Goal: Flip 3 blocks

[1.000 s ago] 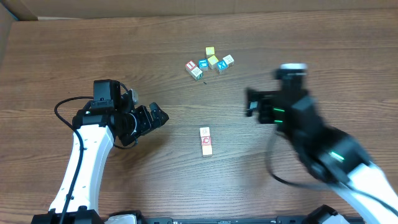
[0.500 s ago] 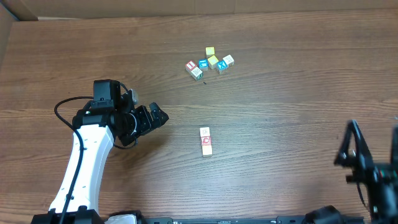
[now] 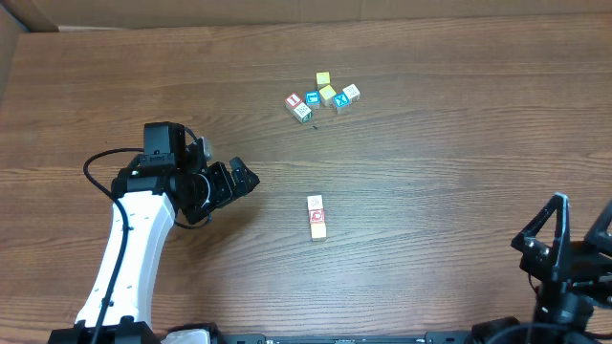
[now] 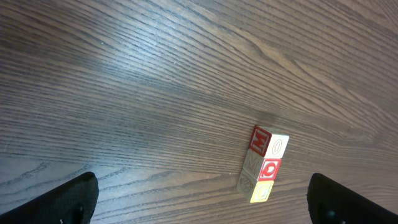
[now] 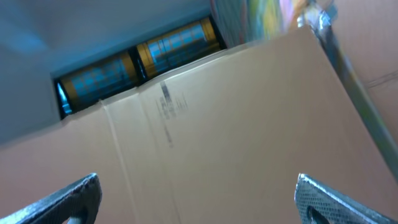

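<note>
the wooden table carries everything. a cardboard box fills the right wrist view. the left arm reaches in from the near edge, left of centre. its left gripper has jaws spread wide and holds nothing. the right gripper stands at the near right corner, tips up, jaws wide apart, also empty. a cluster of alphabet cubes sits toward the far edge. the blocks, three touching in a short row, lie near the table's middle, well apart from both grippers.
</note>
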